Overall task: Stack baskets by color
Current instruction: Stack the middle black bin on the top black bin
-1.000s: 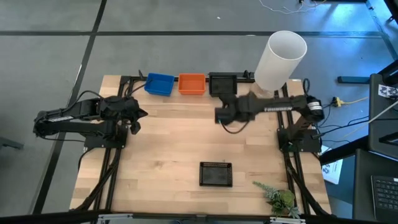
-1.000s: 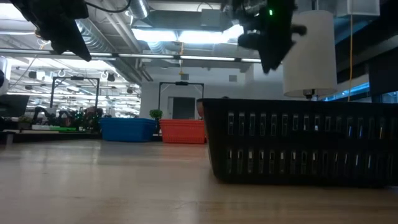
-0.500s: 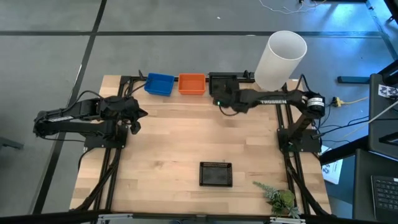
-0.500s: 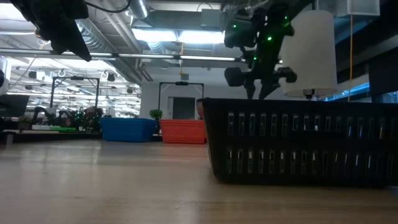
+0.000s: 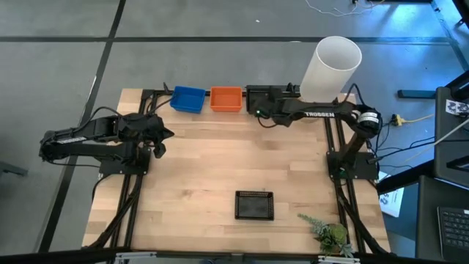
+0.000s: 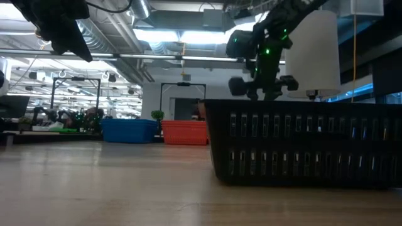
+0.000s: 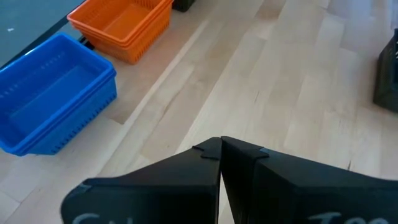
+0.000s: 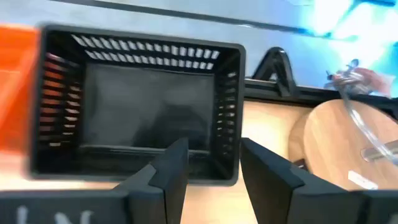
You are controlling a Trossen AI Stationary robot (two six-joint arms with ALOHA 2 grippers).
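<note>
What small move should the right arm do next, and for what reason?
Probably lower the right end effector so its open fingers straddle the right wall of the black basket at the table's far edge, then close. In the wrist view that wall sits just ahead of the gap, nothing is held, and another black basket waits alone near the front. The left end effector is shut and idle.

"TROSSEN" lettering on right arm (image 5: 316,114); nothing else legible
</note>
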